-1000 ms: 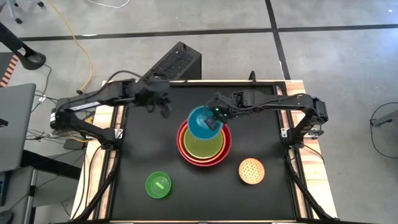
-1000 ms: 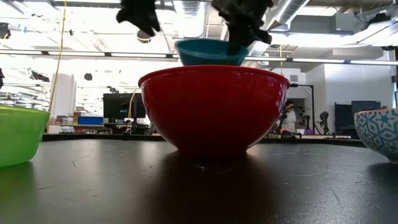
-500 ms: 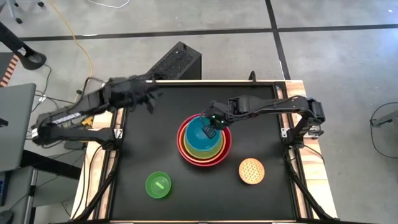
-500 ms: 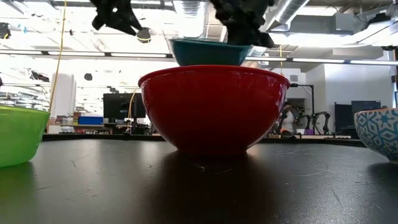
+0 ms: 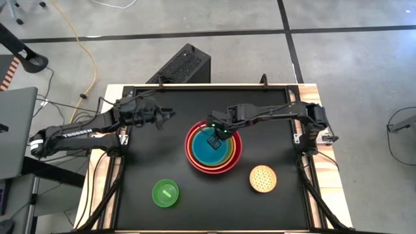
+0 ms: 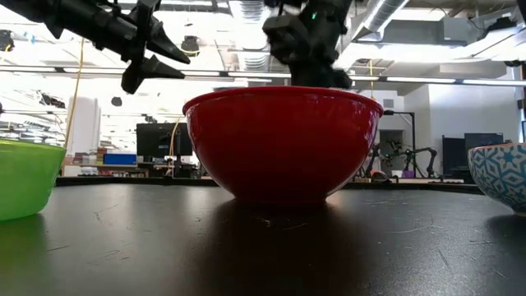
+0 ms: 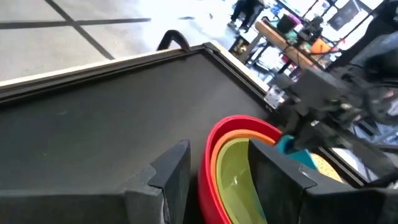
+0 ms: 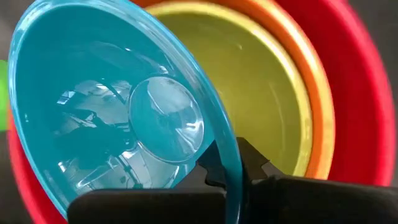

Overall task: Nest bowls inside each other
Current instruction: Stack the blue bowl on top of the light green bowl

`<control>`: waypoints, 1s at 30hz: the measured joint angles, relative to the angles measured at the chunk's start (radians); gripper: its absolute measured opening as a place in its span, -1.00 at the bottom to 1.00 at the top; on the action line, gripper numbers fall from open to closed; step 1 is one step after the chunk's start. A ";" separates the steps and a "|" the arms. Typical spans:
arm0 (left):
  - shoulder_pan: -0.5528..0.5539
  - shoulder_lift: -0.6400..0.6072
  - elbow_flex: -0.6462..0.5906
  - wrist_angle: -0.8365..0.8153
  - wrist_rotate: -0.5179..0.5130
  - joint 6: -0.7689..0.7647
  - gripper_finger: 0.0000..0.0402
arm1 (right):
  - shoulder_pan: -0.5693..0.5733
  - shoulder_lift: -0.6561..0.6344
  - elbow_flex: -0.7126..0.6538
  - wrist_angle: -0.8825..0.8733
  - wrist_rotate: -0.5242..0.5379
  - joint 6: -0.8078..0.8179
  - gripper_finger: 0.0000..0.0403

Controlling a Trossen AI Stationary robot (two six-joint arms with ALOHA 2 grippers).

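Observation:
The red bowl (image 5: 235,156) stands mid-table with the orange bowl (image 5: 229,158) and the olive-green bowl (image 5: 224,157) nested in it. The blue bowl (image 5: 209,151) is down inside them, with my right gripper (image 5: 216,134) shut on its rim. In the low view it is hidden behind the red bowl (image 6: 283,144). My left gripper (image 5: 166,116) hangs open in the air to the left of the stack, touching nothing. The bright green bowl (image 5: 165,193) and the speckled yellow bowl (image 5: 262,179) stand apart on the mat near the front. My right gripper pinches the blue bowl's rim (image 8: 229,163) on its far side, one finger (image 8: 208,165) inside the bowl and one (image 8: 256,163) outside. The fingers slant down from above and from the right. The bowl sits off-centre inside the olive-green bowl (image 8: 261,87); whether it rests there I cannot tell.
The black mat (image 5: 149,156) lies bare between the stack and the two loose bowls. A raised frame (image 5: 208,86) edges the table. A black box (image 5: 185,65) stands on the floor behind the far edge.
My right gripper has gone down with the blue bowl, which has sunk from above the stack into the olive-green bowl, below the red rim in the low view. My left arm has drawn back toward the table's left edge and lower, its gripper tipping toward level and staying open.

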 joint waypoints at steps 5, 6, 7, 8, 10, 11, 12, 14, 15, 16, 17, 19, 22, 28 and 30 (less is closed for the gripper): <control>0.000 0.000 0.003 0.006 0.011 0.024 -0.25 | -0.027 0.024 0.001 -0.005 -0.031 -0.015 -0.96; 0.000 0.000 0.003 0.005 0.011 0.026 -0.25 | -0.032 0.032 0.001 -0.005 -0.032 -0.015 -0.96; 0.000 0.000 0.003 0.003 0.011 0.026 -0.25 | -0.035 0.038 0.001 -0.005 -0.036 -0.017 -0.96; 0.000 0.001 0.003 0.002 0.011 0.026 -0.25 | -0.041 0.040 0.000 -0.005 -0.046 -0.018 -0.96; 0.000 0.001 0.003 0.001 0.011 0.026 -0.25 | -0.048 0.038 0.000 -0.004 -0.066 -0.021 -0.96; 0.000 0.001 0.003 0.001 0.013 0.027 -0.25 | -0.051 0.036 0.001 -0.002 -0.069 -0.020 -0.96; 0.000 0.001 0.003 0.000 0.017 0.033 -0.25 | -0.054 0.035 0.001 -0.002 -0.070 -0.019 -0.96; 0.000 0.001 0.003 -0.002 0.020 0.042 -0.25 | -0.053 0.036 0.001 -0.005 -0.069 -0.019 -0.96; 0.000 0.001 0.003 -0.002 0.020 0.044 -0.25 | -0.053 0.037 0.001 -0.005 -0.070 -0.018 -0.96; 0.000 0.001 0.003 -0.002 0.020 0.046 -0.25 | -0.053 0.037 0.001 -0.004 -0.071 -0.018 -0.96; 0.000 0.001 0.003 -0.002 0.020 0.049 -0.25 | -0.053 0.037 0.001 -0.004 -0.071 -0.018 -0.96; 0.000 0.001 0.003 -0.002 0.020 0.055 -0.25 | -0.052 0.037 0.001 -0.004 -0.071 -0.019 -0.96; 0.000 0.001 0.003 -0.003 0.020 0.060 -0.25 | -0.052 0.037 0.001 -0.008 -0.068 -0.025 -0.96; 0.000 0.002 0.004 -0.003 0.019 0.076 -0.25 | -0.060 0.037 0.001 -0.033 -0.058 -0.039 -0.96; 0.000 0.002 0.004 -0.003 0.019 0.076 -0.25 | -0.060 0.037 0.001 -0.026 -0.057 -0.041 -0.96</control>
